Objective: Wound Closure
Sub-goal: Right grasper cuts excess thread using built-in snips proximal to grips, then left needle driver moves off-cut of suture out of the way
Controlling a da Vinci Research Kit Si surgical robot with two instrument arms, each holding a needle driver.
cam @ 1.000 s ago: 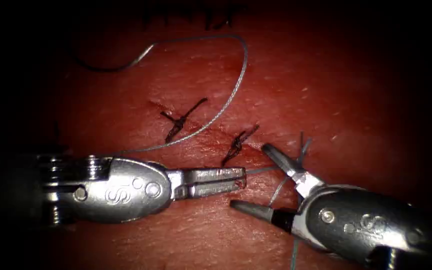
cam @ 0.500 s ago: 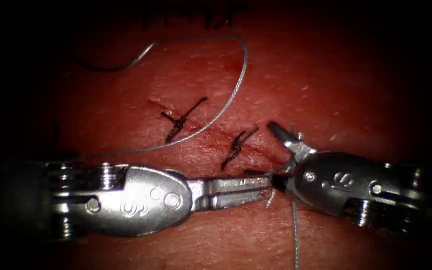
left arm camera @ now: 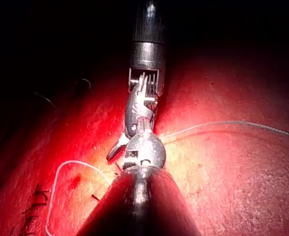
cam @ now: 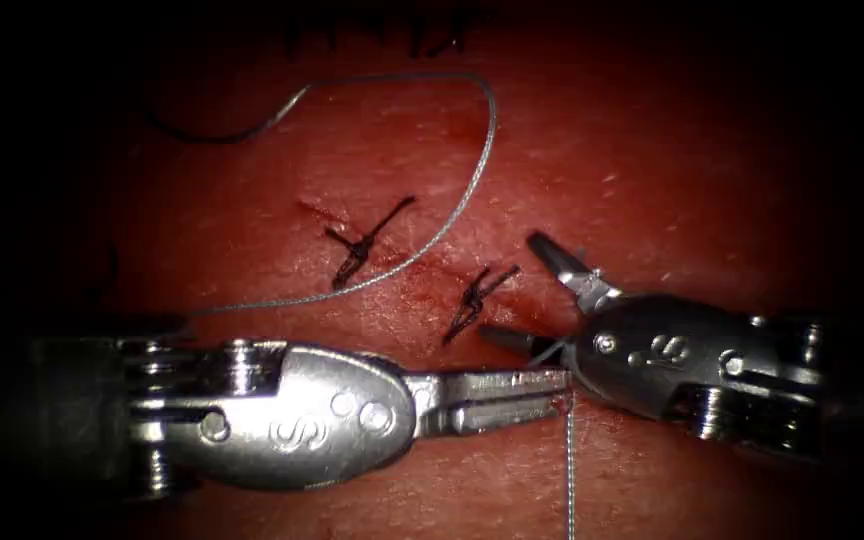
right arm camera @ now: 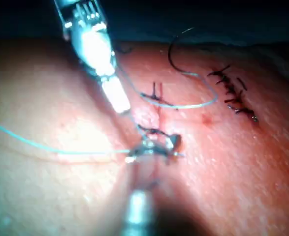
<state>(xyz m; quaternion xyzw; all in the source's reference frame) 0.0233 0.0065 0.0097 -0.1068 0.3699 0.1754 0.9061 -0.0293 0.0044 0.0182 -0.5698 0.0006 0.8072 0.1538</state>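
The needle [cam: 217, 125] lies free on the tissue [cam: 652, 160] at upper left, its thread [cam: 472, 190] looping down past two stitches [cam: 364, 240] on the cut [cam: 422, 280]. Lower centre, the left tool [cam: 552, 385] is clenched on thread; the right tool [cam: 527, 290] gapes, grasping nothing

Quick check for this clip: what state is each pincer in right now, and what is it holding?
Left pincer: shut on the thread at its tip.
Right pincer: open, holding nothing; the thread is wrapped around the base of its jaws.
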